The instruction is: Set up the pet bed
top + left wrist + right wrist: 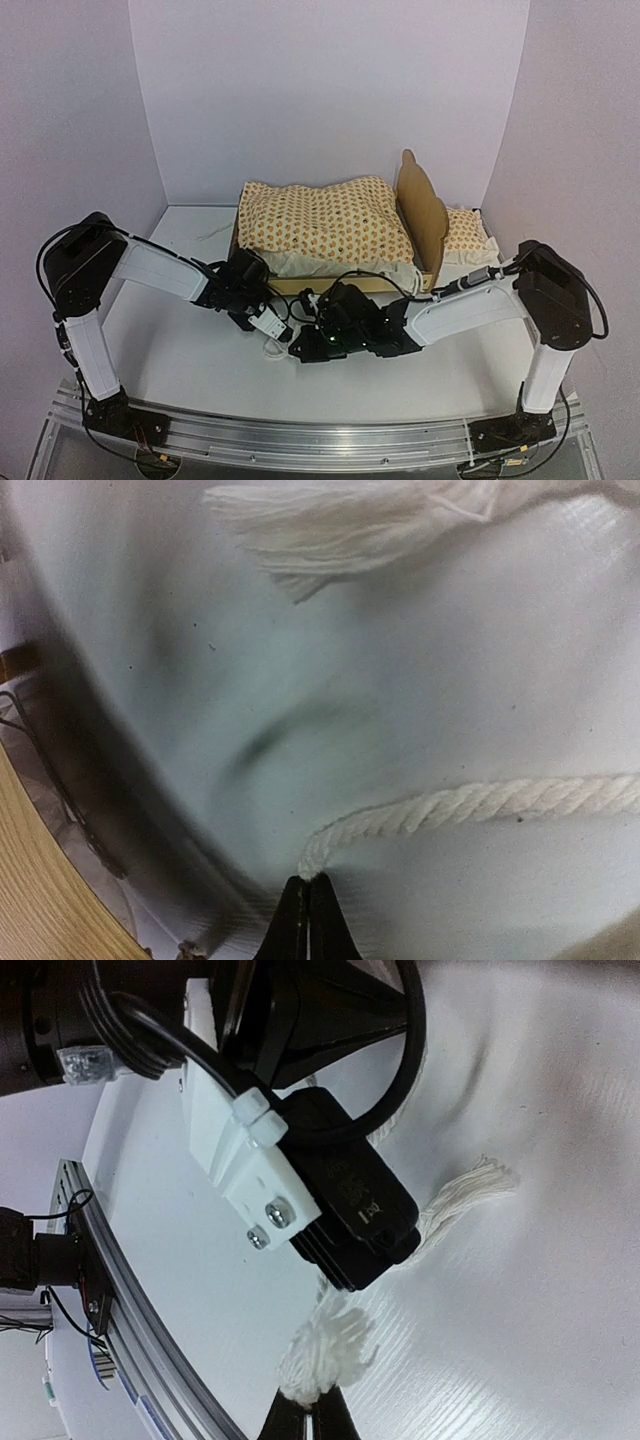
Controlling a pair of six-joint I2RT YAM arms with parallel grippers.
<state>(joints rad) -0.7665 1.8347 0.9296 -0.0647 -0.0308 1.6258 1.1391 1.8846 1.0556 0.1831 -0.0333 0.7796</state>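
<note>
Top external view first: the pet bed (428, 212) sits at the back of the tabletop (180, 350), right of centre. Its long axis runs left to right, and the plywood headboard stands upright at the right end. An orange-patterned mattress cushion (325, 222) lies on it. A small matching pillow (466, 236) rests just right of the headboard, outside the frame.

Coming forward, both arms meet low in front of the bed's near rail, so the bed lies beyond both of them, away from the bases. Now the left gripper (308, 920): fingers pressed together, nipping the very tip of a white rope (480, 800) that runs off to the right across the tabletop. And the right gripper (312, 1415): together as well, pinched on a frayed tuft of the same sort of rope. Whether that is the one rope's other end I can't tell.

My read is that the left gripper is nearer the bed, close to its foot-end corner, while the right arm's base is on the headboard side. Any move onto the frame means reaching away from the bases and letting the rope go first.

Writing? A small pale mark shows on the black camera housing (350, 1205) in the right wrist view, too blurred to read. Nothing else is legible.
</note>
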